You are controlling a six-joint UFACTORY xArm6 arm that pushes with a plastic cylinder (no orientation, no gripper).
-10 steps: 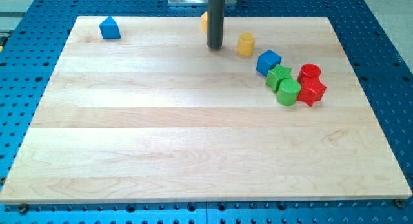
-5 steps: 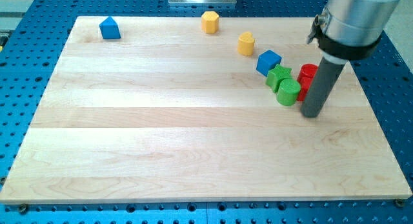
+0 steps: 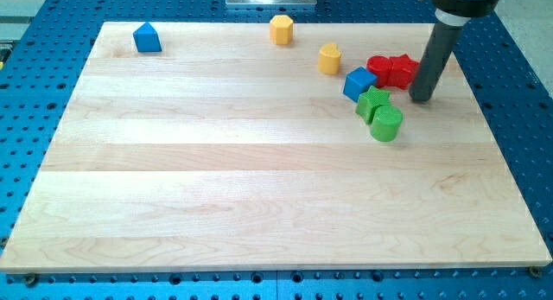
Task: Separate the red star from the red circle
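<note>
Red star sits near the wooden board's top right, touching red circle on its left; pair not separated. My tip, a bare rod gripping nothing, stands just right of and below the star. Blue cube adjoins circle; green star and green cylinder below.

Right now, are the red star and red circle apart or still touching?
Touching: the red circle and red star sit side by side with no gap, my tip just right of them.
</note>
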